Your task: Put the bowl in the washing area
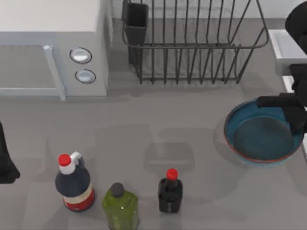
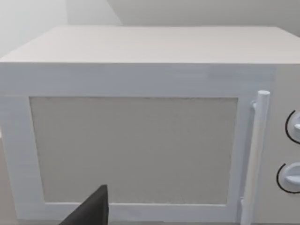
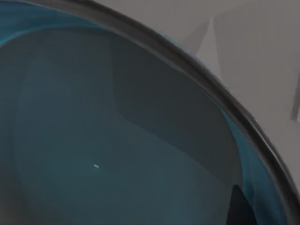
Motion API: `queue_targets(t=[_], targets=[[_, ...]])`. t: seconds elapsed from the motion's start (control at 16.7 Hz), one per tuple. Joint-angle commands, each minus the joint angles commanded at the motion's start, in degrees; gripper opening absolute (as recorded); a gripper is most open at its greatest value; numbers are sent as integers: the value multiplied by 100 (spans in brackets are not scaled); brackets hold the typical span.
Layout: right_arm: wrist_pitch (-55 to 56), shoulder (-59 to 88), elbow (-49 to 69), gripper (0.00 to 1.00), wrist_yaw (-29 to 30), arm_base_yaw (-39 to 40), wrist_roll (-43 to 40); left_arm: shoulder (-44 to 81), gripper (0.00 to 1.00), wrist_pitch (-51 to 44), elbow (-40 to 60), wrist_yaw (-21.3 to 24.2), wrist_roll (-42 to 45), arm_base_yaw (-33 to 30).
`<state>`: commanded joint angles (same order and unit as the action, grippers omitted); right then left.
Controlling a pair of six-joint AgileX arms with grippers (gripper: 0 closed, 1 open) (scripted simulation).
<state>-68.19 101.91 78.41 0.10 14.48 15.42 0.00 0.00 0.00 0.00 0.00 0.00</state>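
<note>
At the table's right side, the bowl (image 1: 261, 132) is up above the grey surface, just beside the pale rim of the washing area (image 1: 286, 48) at the right edge. The right gripper (image 1: 293, 120) is over the bowl's right rim; whether its fingers are apart or clamped cannot be told. The right wrist view looks close into the teal interior. The left arm (image 1: 5, 163) is parked at the left edge, facing the microwave (image 2: 140, 140). Dish rack (image 1: 192, 43) stands behind; three bottles (image 1: 120, 206) stand at the front.

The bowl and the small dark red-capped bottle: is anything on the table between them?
No. In the top view only bare grey table lies between the bowl and the dark bottle.
</note>
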Motion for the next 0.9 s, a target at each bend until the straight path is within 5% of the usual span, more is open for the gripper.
queue_targets(t=[0.36, 0.9], targets=[[-1186, -372, 994, 0, -1, -17, -35, 0, 100, 0, 0, 0, 0, 0], [-649, -388, 727, 0, -235, -177, -227, 0, 100, 0, 0, 0, 0, 0]])
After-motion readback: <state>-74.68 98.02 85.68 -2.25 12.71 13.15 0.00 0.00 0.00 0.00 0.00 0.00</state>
